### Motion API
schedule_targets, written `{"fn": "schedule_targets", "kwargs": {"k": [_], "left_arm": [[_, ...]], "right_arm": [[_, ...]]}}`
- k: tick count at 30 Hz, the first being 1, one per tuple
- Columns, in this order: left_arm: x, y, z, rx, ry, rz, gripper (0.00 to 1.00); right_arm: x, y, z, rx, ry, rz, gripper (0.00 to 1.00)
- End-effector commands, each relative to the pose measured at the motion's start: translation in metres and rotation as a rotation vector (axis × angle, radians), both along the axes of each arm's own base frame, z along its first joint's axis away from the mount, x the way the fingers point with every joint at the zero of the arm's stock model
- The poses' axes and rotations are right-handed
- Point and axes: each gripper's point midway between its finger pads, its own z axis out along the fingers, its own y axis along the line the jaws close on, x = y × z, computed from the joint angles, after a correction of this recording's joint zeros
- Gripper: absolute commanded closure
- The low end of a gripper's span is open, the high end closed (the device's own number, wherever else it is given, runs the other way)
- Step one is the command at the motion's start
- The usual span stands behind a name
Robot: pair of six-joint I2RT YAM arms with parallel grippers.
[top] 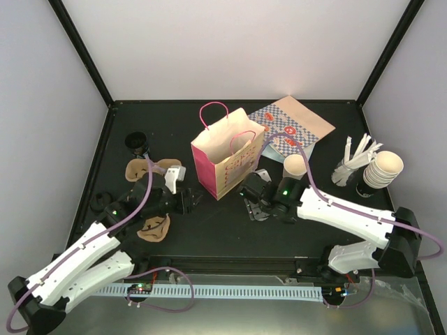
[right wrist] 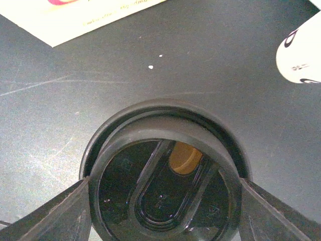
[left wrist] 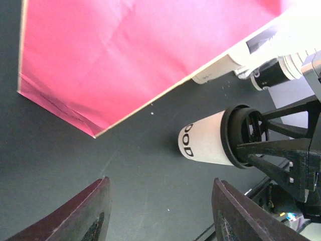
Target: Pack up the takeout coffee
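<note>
Ahead of my left claw [left wrist: 160, 182], at about two o'clock in its wrist view, the takeout coffee [left wrist: 203, 144] hangs above the dark table [left wrist: 75, 165] under a black lid [left wrist: 233, 135]. This camera is rolled, so the cup looks laid over. My left fingers [left wrist: 88, 216] are partly open with nothing between them. My right claw [left wrist: 253, 143] pinches the lid from above, and the pink bag [left wrist: 125, 55] fills ten to one o'clock.

Under my right wrist, the lid sits at six o'clock with a finger against its rim on either side, and tan shows through the sip hole. A second cup [right wrist: 301, 50] is at two o'clock, the bag's foot at eleven.

From overhead, the bag stands at twelve. My left claw is at its seven and my right claw at its five, with the coffee mostly hidden beneath. The second cup, mouth open, is near the bag's four.

I judge the step to be lifting the coffee to bag it. I should lift steadily while the left claw takes the paper wall low and gently, so the cup neither buckles nor tips.
</note>
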Motion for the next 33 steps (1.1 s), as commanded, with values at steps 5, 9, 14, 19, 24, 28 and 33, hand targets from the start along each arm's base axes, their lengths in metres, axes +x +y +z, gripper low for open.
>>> {"fn": "schedule_targets", "kwargs": {"k": [5,9,14,19,24,28,33], "left_arm": [[0.021,0.033,0.055,0.114,-0.112,0.111,0.42],[0.036,0.047,0.078,0.175,-0.159,0.151,0.4],[0.061,0.051,0.096,0.23,-0.17,0.153,0.34],[0.085,0.049,0.111,0.229,-0.207,0.145,0.28],[0.103,0.049,0.121,0.249,-0.231,0.135,0.12],[0.11,0.041,0.133,0.248,-0.302,0.091,0.01],[0.123,0.03,0.136,0.301,-0.346,0.001,0.01]], "right_arm": [[0.015,-0.019,0.037,0.037,-0.071,-0.017,0.29],[0.021,-0.033,0.07,0.044,-0.125,-0.028,0.29],[0.028,-0.047,0.113,0.071,-0.194,-0.036,0.28],[0.037,-0.067,0.137,0.065,-0.239,-0.07,0.28],[0.044,-0.084,0.156,0.063,-0.277,-0.102,0.28],[0.051,-0.094,0.172,0.075,-0.309,-0.122,0.28],[0.059,-0.1,0.191,0.083,-0.348,-0.142,0.28]]}}
